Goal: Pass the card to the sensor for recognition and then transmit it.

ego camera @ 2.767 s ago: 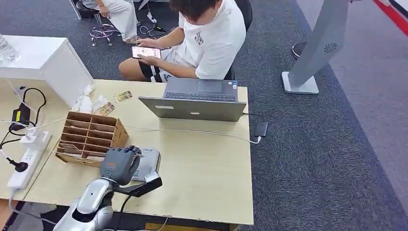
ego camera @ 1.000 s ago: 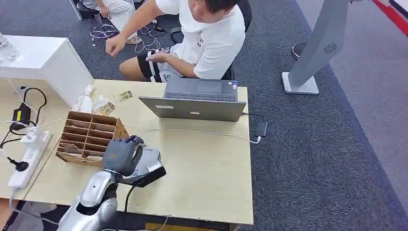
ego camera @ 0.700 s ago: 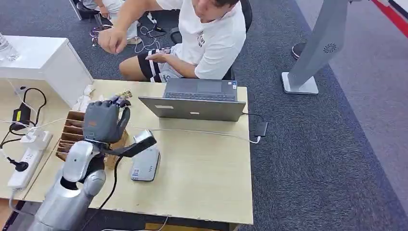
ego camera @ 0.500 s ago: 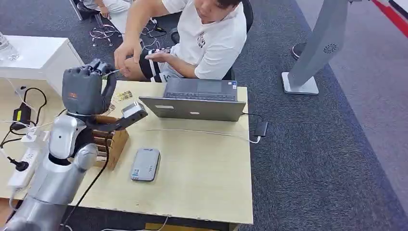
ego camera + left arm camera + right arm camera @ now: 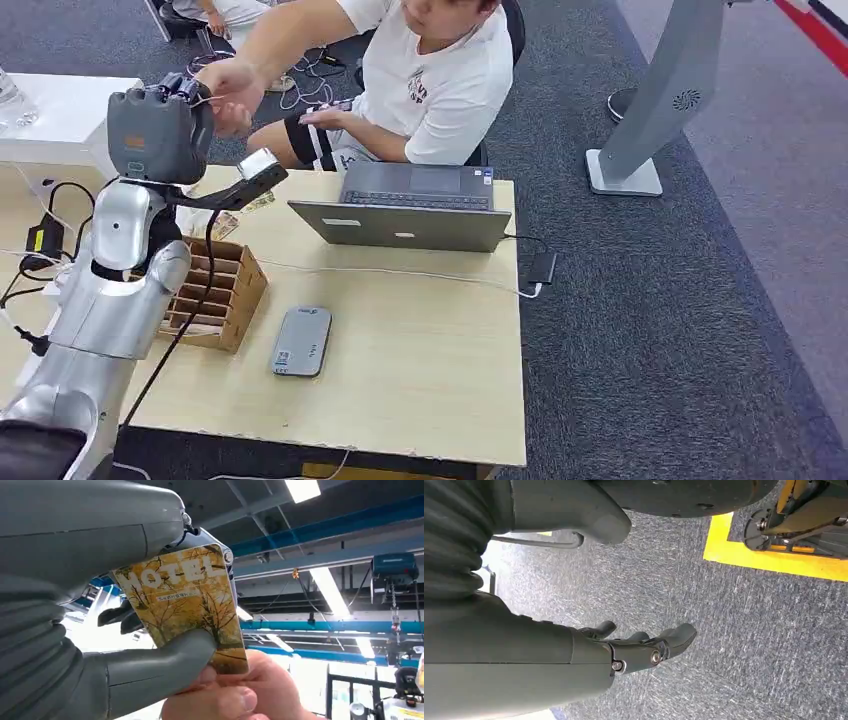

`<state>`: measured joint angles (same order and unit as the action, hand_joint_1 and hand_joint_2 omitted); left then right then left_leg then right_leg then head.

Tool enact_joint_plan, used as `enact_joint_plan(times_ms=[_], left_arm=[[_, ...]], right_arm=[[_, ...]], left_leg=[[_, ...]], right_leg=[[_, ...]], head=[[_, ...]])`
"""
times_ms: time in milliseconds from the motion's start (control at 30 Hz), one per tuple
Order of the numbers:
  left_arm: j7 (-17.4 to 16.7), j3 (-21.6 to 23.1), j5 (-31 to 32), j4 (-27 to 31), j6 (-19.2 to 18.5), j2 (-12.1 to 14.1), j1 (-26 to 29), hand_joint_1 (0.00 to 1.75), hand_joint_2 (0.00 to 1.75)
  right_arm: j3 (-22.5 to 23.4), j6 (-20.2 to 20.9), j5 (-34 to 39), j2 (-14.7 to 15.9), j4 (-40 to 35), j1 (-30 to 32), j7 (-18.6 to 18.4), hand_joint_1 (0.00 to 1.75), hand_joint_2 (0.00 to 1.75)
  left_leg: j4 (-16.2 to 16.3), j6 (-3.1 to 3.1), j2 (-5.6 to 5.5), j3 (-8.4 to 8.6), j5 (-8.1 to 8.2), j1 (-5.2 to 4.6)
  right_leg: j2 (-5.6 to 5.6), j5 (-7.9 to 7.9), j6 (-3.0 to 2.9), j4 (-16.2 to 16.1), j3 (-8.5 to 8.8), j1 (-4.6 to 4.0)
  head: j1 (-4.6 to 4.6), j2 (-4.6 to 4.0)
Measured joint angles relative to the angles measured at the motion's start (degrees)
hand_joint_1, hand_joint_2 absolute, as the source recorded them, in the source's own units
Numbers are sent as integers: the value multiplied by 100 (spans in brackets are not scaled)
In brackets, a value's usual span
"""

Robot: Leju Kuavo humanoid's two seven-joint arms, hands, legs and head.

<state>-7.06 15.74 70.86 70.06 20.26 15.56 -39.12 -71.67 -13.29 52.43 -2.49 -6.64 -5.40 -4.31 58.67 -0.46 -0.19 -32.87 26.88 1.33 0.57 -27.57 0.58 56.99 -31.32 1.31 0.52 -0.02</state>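
**Hotel card held up between robot hand and person's hand**

The left hand (image 5: 158, 130) is raised high above the far left part of the wooden table (image 5: 420, 350), toward 11 o'clock in the head view. In the left wrist view its thumb and darker fingers are clamped on one card, a yellow hotel key card (image 5: 185, 602) printed with autumn trees and the word HOTEL. The person's hand (image 5: 232, 92) reaches across from the seated person in a white T-shirt (image 5: 440, 75) and touches the card's free edge; in the wrist view the person's fingertips (image 5: 235, 700) press the card's edge just beside the robot's thumb.

The right hand (image 5: 644, 647) hangs over grey carpet, its fingers slightly apart and gently curved, holding nothing.

On the table lies one grey card sensor (image 5: 302, 341), flat, near the middle of the near half, at about 7 o'clock from the one open laptop (image 5: 405, 212). One wooden slotted card rack (image 5: 215, 290) stands just left of the sensor, partly behind the silver arm. Two loose cards (image 5: 258, 200) lie at the table's far edge near the rack; their faces are too small to read. A white cable (image 5: 400, 273) runs across the table in front of the laptop to a dark adapter (image 5: 543, 268) hanging off the right edge. One white power strip (image 5: 40, 350) lies at the far left, mostly hidden by the arm.
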Motion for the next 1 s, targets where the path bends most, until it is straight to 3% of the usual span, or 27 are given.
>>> enact_joint_plan(times_ms=[133, 167, 200, 533, 667, 800, 867, 933, 1000], left_arm=[[0, -33, -44, -219, 15, 0, -8, 175, 175], [0, -48, -61, -267, 31, 2, -8, 141, 175], [0, -61, -85, -313, 42, 2, -8, 0, 175], [87, -70, -179, -601, 144, -2, 74, 0, 175], [308, -70, -269, -503, 194, 0, 252, 0, 175], [481, -68, -532, 186, -226, 82, 754, 0, 175], [639, -66, -989, 656, -696, 191, 1126, 0, 175], [843, -66, -1527, 1128, -1167, 398, 1577, 0, 175], [1015, -92, -1771, 1607, -1217, 663, 2205, 0, 175]], right_arm=[[-24, -4, 0, 0, 0, -4, -15, 0, 175], [-31, -11, 0, 2, 0, -5, -17, 0, 175], [-33, -18, 0, 2, 0, -5, -18, 0, 175], [-42, -20, 22, 11, 0, -6, -22, 0, 175], [-57, -20, 101, 11, 0, -8, -48, 0, 175], [-72, -55, 234, 11, 0, 2, -26, 0, 175], [-72, -85, 330, 11, 0, 17, 15, 0, 175], [-72, -155, 417, 7, 0, 30, 37, 0, 175], [-70, -175, 474, -2, 0, 55, 63, 0, 175]], left_leg=[[0, 0, -1, -1, 0, 0], [0, 0, -1, -1, 0, 0], [0, 0, -1, -1, 0, 0], [0, 0, -1, -2, 0, 0], [0, 0, 0, -2, 0, 0], [-1, 0, 9, -5, 1, 0], [-1, -3, 12, -6, 4, 0], [-4, -6, 22, -8, 7, 0], [-6, -6, 35, -5, 11, 0]], right_leg=[[-1, 0, 0, 0, 0, 0], [-1, 0, 0, 0, 0, 0], [-1, 0, 0, 0, 0, 0], [-1, 0, 0, 0, 0, 0], [0, 0, 0, 0, -1, 0], [8, -1, 0, 0, -5, 0], [10, -2, 0, 0, -8, 0], [20, -4, 0, 1, -10, 0], [36, -6, -1, 1, -15, 0]], head=[[0, 2], [-2, 0], [0, 2], [0, 2], [-2, 2], [-2, 0], [0, 2], [2, 0], [0, 2]])
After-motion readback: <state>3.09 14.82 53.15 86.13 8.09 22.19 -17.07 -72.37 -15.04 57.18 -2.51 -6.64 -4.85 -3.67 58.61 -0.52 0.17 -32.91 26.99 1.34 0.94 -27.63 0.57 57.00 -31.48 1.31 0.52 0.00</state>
